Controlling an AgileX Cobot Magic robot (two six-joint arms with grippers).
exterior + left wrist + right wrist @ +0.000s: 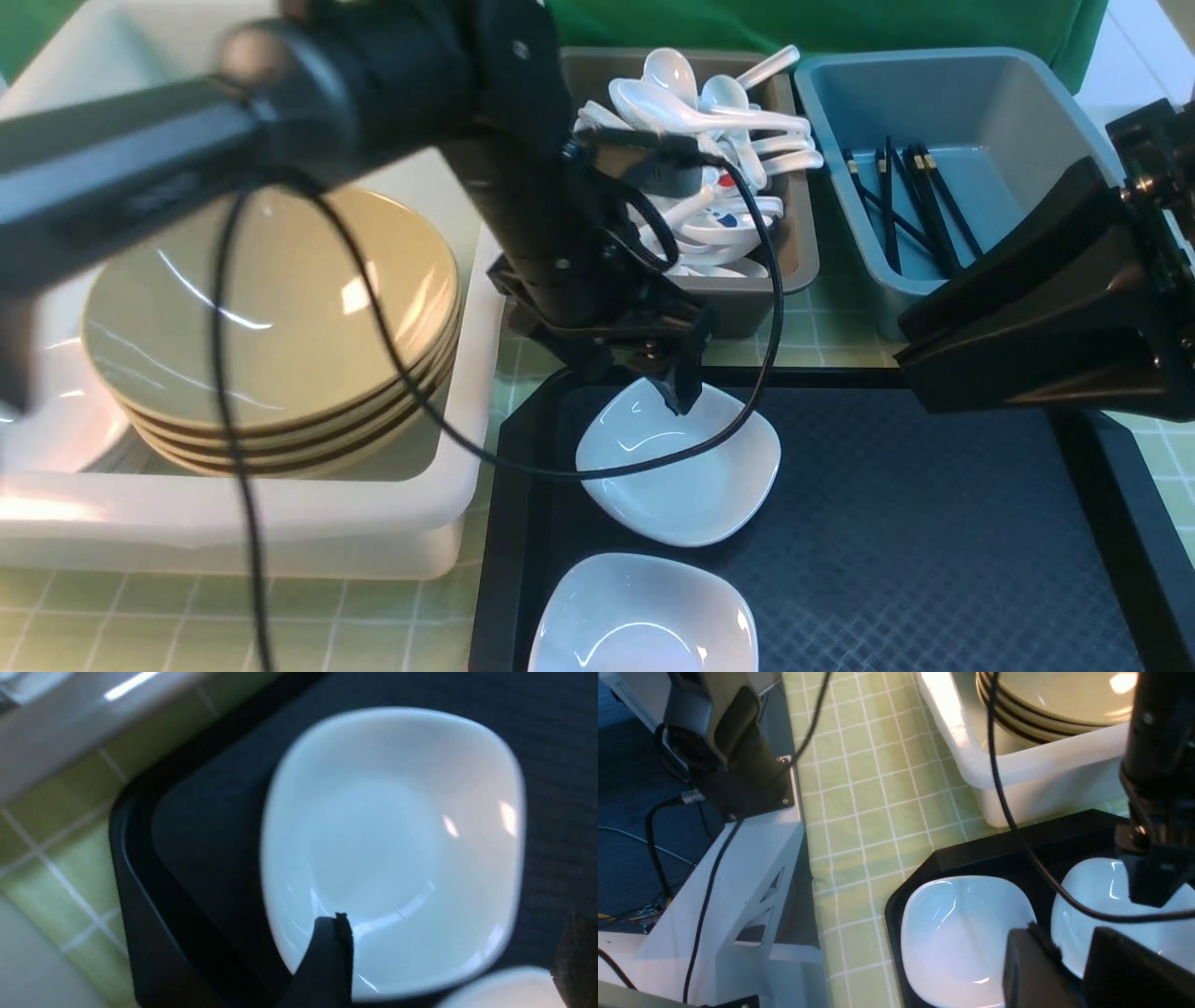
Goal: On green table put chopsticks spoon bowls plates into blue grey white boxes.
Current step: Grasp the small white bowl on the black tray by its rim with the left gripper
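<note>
- Table carries three boxes along the back and a black tray in front of them.
- On my left the white box holds a stack of bowls. The blue box holds chopsticks, and the grey box between them is heaped with spoons. I judge those sorts done.
- Only plates are left, at the tray's left end: the far plate and the near plate, just beside each other.
- My left arm reaches across over the white box and bends steeply down onto the far plate. My right arm hangs at the tray's right side, over nothing.
- The step in hand, as I read it, is picking up the far plate. Which box it belongs in I cannot say for sure.
- My left gripper is spread wide with nothing in it. One finger stands just inside the plate's rim, and a dark shape past the plate's edge is probably the other.
- Next I need to lower a little and close on the rim. The plate is glossy and shallow, so a thin pinch could slip.
- My right gripper shows only as two dark blocks, parted a little.
</note>
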